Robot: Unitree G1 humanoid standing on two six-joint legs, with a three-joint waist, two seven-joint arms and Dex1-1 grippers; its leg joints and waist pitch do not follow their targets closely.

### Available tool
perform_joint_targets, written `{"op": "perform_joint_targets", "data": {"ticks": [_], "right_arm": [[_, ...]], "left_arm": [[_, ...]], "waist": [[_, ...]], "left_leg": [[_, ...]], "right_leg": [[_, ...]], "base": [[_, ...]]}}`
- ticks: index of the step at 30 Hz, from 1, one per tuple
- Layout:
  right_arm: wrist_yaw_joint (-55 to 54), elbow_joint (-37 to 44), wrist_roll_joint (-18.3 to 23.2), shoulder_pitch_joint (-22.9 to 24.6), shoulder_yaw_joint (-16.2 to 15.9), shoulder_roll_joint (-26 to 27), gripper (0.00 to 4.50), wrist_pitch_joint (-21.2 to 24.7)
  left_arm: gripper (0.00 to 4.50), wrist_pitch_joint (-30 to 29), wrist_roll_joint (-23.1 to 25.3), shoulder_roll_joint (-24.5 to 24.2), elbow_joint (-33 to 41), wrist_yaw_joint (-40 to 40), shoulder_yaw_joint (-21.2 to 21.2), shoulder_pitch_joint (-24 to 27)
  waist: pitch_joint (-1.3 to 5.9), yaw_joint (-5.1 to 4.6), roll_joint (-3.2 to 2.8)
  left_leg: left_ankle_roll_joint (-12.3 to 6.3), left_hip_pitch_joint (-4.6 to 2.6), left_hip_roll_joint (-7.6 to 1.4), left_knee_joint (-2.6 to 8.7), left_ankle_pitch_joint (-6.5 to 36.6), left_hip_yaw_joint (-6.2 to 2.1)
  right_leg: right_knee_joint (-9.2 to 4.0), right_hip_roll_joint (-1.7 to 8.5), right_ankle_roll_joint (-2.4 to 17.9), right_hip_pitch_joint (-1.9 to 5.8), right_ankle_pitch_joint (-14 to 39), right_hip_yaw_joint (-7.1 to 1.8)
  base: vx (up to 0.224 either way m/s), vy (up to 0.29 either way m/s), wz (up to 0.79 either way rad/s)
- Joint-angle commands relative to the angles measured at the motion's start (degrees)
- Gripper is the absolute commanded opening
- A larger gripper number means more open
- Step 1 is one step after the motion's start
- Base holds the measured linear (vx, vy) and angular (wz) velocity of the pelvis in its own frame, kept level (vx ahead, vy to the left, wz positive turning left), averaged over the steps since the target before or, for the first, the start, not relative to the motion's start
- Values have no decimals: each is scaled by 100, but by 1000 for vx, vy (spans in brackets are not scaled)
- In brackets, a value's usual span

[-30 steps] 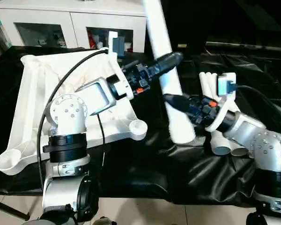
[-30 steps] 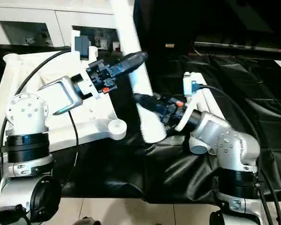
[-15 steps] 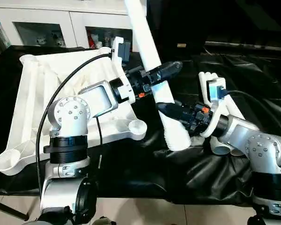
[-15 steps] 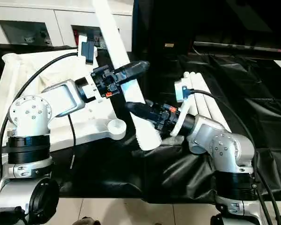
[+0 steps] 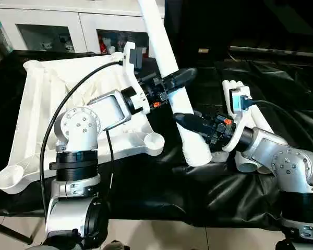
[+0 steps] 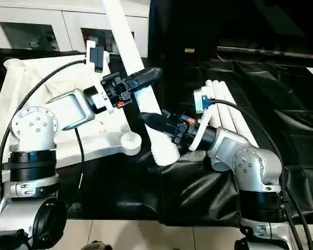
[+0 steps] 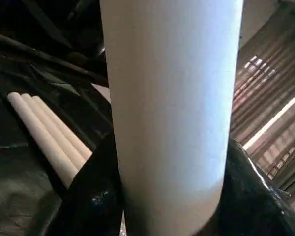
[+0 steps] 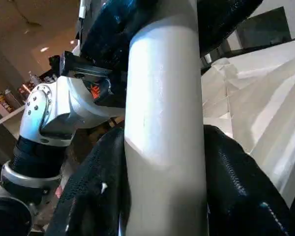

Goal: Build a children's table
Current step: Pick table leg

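Black fingers of both grippers pinch one white tubular leg: the left gripper higher, the right gripper near its lower end, which hangs above black sheeting beside the ribbed table top. Spare legs lie nearby. No writing is legible.

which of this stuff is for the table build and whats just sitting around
For the build:
- table top, ribbed side up
- leg, held tilted by the left gripper and right gripper
- spare legs, side by side on the black sheet

Just there:
- black sheet
- white cabinet with glass doors
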State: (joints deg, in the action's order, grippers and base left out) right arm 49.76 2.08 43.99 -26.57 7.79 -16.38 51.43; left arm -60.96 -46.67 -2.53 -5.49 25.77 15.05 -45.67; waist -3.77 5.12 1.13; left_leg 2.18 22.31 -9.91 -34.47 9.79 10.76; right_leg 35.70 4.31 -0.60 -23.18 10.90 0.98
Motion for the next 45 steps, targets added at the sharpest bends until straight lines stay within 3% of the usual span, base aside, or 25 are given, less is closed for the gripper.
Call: {"op": "perform_joint_targets", "data": {"ticks": [1, 2, 5, 10, 12, 24, 28, 29, 38, 45], "right_arm": [[-52, 63, -44, -49, 6, -50, 184, -111], [-69, 84, -83, -34, -20, -56, 184, -167], [-218, 119, -252, -3, -130, -55, 254, -292], [-323, 230, -437, 29, -282, -99, 297, -359], [-697, 367, -844, 15, -535, -153, 301, -404], [-1484, 313, -1757, -132, -1304, -134, 301, -392], [-1635, 195, -1835, -161, -1343, -54, 301, -366], [-1635, 195, -1835, -161, -1343, -54, 273, -366], [-1566, 29, -1853, -194, -1304, 79, 196, -625], [-1414, 23, -1755, -152, -1216, 33, 191, -772]], "left_arm": [[201, 41, 17, -18, -19, -74, -30, -127], [193, 47, 51, -18, -33, -114, -36, -136], [188, 161, 235, -85, -67, -150, -185, -143], [186, 366, 564, -193, -75, -190, -456, -144], [186, 618, 1006, -333, -54, -277, -823, -188], [186, 943, 1614, -543, -14, -281, -1456, -346], [186, 975, 1684, -580, 53, -191, -1572, -315], [186, 975, 1684, -580, 53, -191, -1572, -315], [185, 884, 1642, -593, 119, -148, -1551, -273], [185, 864, 1622, -606, 85, -130, -1514, -281]], "waist": [[429, 5, -15], [429, 7, -30], [422, -5, -25], [427, -16, -48], [425, -13, -63], [428, -40, -48], [425, -37, -49], [426, -40, -51], [431, -35, -60], [439, -33, -79]], "left_leg": [[57, -115, -217, 380, 890, -101], [62, -120, -217, 381, 910, -102], [96, -124, -219, 389, 987, -104], [150, -128, -225, 400, 996, -115], [180, -128, -233, 409, 968, -125], [267, -131, -220, 396, 1016, -109], [266, -127, -219, 399, 1009, -110], [265, -129, -220, 398, 1015, -107], [250, -131, -221, 394, 991, -107], [229, -128, -217, 385, 944, -107]], "right_leg": [[-458, 282, 1126, 274, 1008, -137], [-458, 280, 1134, 273, 999, -138], [-476, 278, 1098, 265, 1093, -136], [-471, 269, 1022, 265, 1023, -140], [-470, 272, 987, 265, 989, -141], [-447, 266, 1036, 267, 869, -151], [-443, 274, 1042, 266, 906, -153], [-443, 270, 1047, 262, 900, -154], [-423, 269, 1102, 273, 731, -152], [-407, 265, 1166, 284, 531, -149]], "base": [[0, 0, 0], [0, 0, 0], [0, 0, 0], [0, 0, 0], [0, 0, 0], [0, 0, 0], [0, 0, 0], [0, 0, 0], [0, 0, 0], [0, 0, 0]]}}
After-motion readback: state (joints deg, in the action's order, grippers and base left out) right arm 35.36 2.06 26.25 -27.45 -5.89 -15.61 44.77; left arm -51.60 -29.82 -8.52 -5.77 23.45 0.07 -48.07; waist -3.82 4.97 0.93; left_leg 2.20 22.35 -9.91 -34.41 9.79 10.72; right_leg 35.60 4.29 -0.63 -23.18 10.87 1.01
